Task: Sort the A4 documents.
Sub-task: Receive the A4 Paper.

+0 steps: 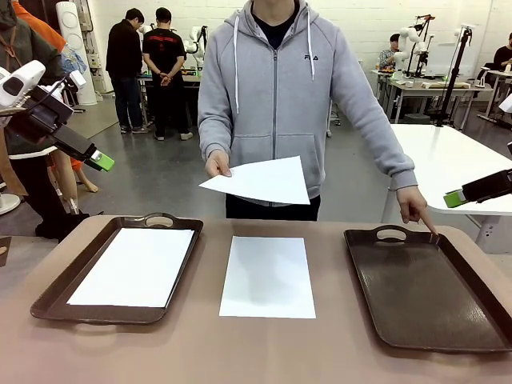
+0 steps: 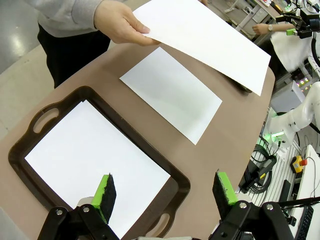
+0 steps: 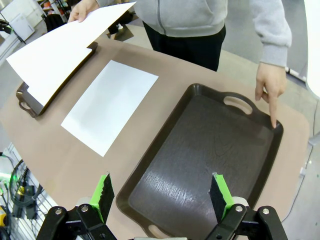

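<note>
Although the room behind is a workshop, with a shiny grey floor [image 1: 152, 172], white work tables [image 1: 448, 156] at 3 o'clock and two people [image 1: 144, 68] standing with their backs turned at 11 o'clock, the near half of the front view is a matte brown table [image 1: 328, 344] with rounded corners. A person in a grey hooded jacket [image 1: 276, 104] stands at its far edge, at 12 o'clock.

Two dark brown trays with handles lie flat on the table, well apart: the left tray [image 1: 50, 306] at 8 o'clock and the right tray [image 1: 424, 292] at 4 o'clock. The right tray's bare bottom has a worn sheen.

The first sheet [image 1: 134, 266] of white paper lies flat inside the left tray, covering most of its bottom. The second sheet [image 1: 268, 276] lies on the bare table between the trays, near 6 o'clock, touching neither. The third sheet [image 1: 260, 182] is in the air above the far edge, held at one corner by the person's hand [image 1: 216, 166]. The other hand [image 1: 414, 204] points one finger down at the far rim of the right tray.

The left claw [image 2: 165, 192] hovers above the left tray, its green-tipped fingers spread wide with nothing between them. The right claw [image 3: 162, 192] hovers above the right tray, spread wide and empty too.
</note>
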`<action>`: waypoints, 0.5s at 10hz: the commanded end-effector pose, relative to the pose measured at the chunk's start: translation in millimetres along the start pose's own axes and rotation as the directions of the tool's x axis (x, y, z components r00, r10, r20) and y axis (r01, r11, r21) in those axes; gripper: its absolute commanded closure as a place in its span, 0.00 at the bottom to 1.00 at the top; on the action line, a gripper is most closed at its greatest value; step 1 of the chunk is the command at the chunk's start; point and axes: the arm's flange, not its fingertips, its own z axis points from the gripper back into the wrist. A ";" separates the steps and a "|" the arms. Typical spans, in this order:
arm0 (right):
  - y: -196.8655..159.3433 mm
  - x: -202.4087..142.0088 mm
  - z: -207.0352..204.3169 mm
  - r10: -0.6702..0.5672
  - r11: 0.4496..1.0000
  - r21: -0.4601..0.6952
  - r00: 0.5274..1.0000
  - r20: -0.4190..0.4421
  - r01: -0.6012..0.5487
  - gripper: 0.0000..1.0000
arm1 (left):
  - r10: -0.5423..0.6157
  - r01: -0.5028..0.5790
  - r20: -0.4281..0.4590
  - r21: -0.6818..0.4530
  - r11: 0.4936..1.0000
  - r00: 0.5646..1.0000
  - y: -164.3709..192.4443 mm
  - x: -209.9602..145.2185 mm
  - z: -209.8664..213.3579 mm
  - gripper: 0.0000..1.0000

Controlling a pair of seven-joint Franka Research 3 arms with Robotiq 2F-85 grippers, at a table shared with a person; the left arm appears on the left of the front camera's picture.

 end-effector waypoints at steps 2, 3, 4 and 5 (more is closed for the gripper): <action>-7.7 4.1 -17.5 -0.074 0.993 0.084 0.996 -0.044 0.077 0.00 | -0.012 0.012 0.002 0.001 1.000 1.000 -2.0 0.0 1.1 0.00; -13.4 10.0 -37.0 -0.136 0.970 0.197 0.989 -0.067 0.146 0.00 | -0.012 0.012 0.002 0.001 1.000 1.000 -2.0 0.0 1.1 0.00; -15.7 18.5 -55.1 -0.180 0.948 0.254 0.981 -0.078 0.194 0.00 | -0.012 0.012 0.002 0.001 1.000 1.000 -2.0 0.0 1.1 0.00; -18.1 30.3 -75.1 -0.230 0.909 0.335 0.969 -0.091 0.247 0.00 | -0.012 0.012 0.002 0.001 1.000 1.000 -2.0 0.0 1.1 0.00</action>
